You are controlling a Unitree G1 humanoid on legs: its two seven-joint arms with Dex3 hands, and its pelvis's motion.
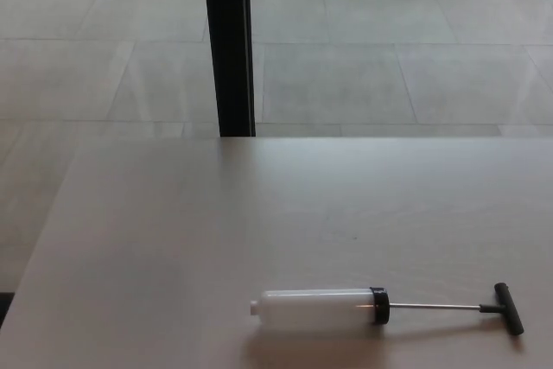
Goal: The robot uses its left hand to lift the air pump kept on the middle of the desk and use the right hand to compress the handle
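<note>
A translucent white plastic air pump (321,309) with black T-handle (508,308) lies flat near the pale wooden desk (155,248)'s front edge — nothing beside it; a black post (228,41) stands behind. Neither hand shows.

air pump (320,309) lying flat, handle (509,308) extended right

air pump (321,309) lying flat on desk (155,239) | handle (509,308) pulled out, pointing right

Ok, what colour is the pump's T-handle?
Black, on the air pump; the handle shows clearly in the head view.
</note>
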